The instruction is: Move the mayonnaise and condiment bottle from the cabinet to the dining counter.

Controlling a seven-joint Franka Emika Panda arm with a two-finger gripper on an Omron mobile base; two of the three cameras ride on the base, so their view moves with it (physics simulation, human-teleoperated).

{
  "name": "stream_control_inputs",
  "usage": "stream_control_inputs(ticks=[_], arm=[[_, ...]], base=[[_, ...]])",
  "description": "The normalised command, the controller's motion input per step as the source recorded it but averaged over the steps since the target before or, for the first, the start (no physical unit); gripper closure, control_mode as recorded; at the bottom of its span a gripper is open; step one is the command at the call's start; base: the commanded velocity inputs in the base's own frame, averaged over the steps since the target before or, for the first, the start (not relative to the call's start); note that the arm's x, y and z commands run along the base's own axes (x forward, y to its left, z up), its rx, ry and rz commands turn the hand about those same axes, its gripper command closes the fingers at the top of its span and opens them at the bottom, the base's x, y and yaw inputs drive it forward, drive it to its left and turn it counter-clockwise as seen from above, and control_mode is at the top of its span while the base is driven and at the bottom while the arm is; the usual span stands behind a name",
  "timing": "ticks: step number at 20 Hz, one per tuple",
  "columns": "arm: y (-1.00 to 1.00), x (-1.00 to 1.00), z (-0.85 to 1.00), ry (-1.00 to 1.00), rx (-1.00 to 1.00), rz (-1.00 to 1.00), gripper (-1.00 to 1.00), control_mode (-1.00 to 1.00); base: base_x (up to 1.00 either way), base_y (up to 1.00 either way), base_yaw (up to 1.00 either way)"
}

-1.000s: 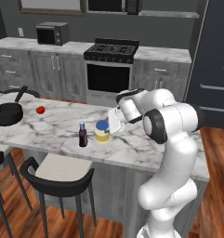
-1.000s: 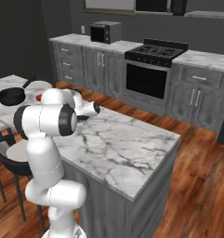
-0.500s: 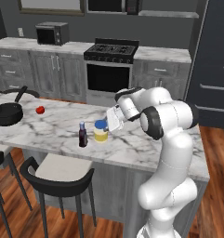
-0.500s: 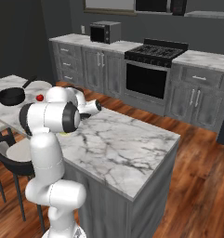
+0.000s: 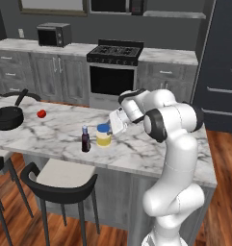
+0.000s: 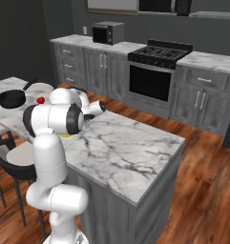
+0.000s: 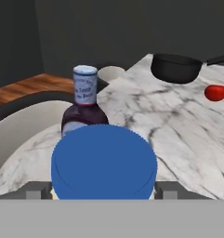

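mayonnaise (image 5: 103, 135) stands upright on the marble dining surface (image 5: 136, 149), the condiment bottle (image 5: 85, 140) just beside it. the pincer (image 5: 116, 121) is spread, fingertips (image 7: 37, 189) flanking the blue lid without pinching. best to close on the lid before lifting, avoiding the bottle.

The white marble dining counter (image 5: 59, 139) carries the mayonnaise (image 5: 104, 135) and the condiment bottle (image 5: 85, 139) upright just beside each other, with a black pan (image 5: 6, 117) and a red tomato (image 5: 41, 114) farther along.
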Motion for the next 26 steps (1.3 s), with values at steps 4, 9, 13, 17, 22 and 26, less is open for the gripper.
stream_control_inputs(ticks=[4,9,13,17,22,26], arm=[[0.05,0.0,-0.2,0.0,-0.01,0.0,-1.0,-1.0],[0.0,0.0,-0.14,0.0,0.0,0.0,-1.0,-1.0],[0.0,0.0,-0.09,0.0,0.0,0.0,-1.0,-1.0],[0.0,-0.13,-0.04,0.0,0.0,0.0,-1.0,-1.0],[-0.04,-0.17,-0.01,0.05,0.0,0.0,-1.0,-1.0],[-0.12,-0.13,0.0,0.07,0.0,0.0,-1.0,-1.0]], base=[[0.0,0.0,0.0],[0.0,0.0,0.0],[0.0,0.0,0.0],[0.0,0.0,0.0],[0.0,0.0,0.0],[0.0,0.0,0.0]])
